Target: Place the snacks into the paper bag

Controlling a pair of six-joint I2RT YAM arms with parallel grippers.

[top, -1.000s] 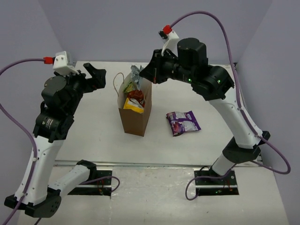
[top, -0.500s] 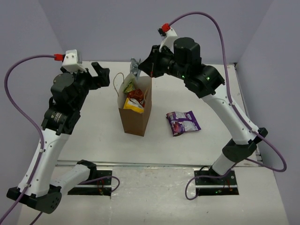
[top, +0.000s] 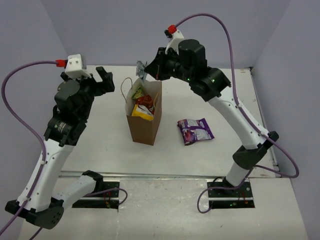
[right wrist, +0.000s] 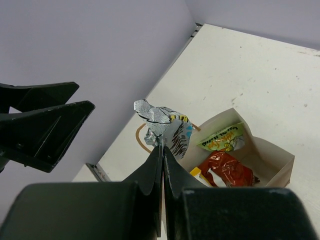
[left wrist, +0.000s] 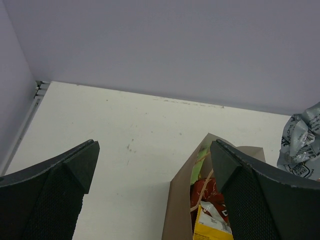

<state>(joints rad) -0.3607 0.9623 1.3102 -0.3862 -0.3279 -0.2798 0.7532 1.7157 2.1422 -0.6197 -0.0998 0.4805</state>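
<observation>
The brown paper bag (top: 145, 127) stands upright mid-table with its mouth open. Inside it I see a red-and-white chip bag (right wrist: 227, 167), a yellow packet (left wrist: 212, 227) and a pale green packet (right wrist: 222, 138). The purple packet (top: 195, 131) lies flat on the table to the right of the bag. My right gripper (right wrist: 162, 145) is shut on a crumpled grey foil-like scrap (right wrist: 167, 125) and holds it above the bag's far left rim (top: 141, 70). My left gripper (left wrist: 154, 145) is open and empty, raised left of the bag. No orange packet shows.
The bag's thin loop handle (top: 124, 90) sticks out on its left side. Purple walls close in the table on the left, back and right. The left gripper's fingers (right wrist: 45, 125) show close to the foil scrap in the right wrist view.
My right gripper has moved slightly back and down with the foil scrap, staying near the bag's far left rim. My left arm has barely moved.
</observation>
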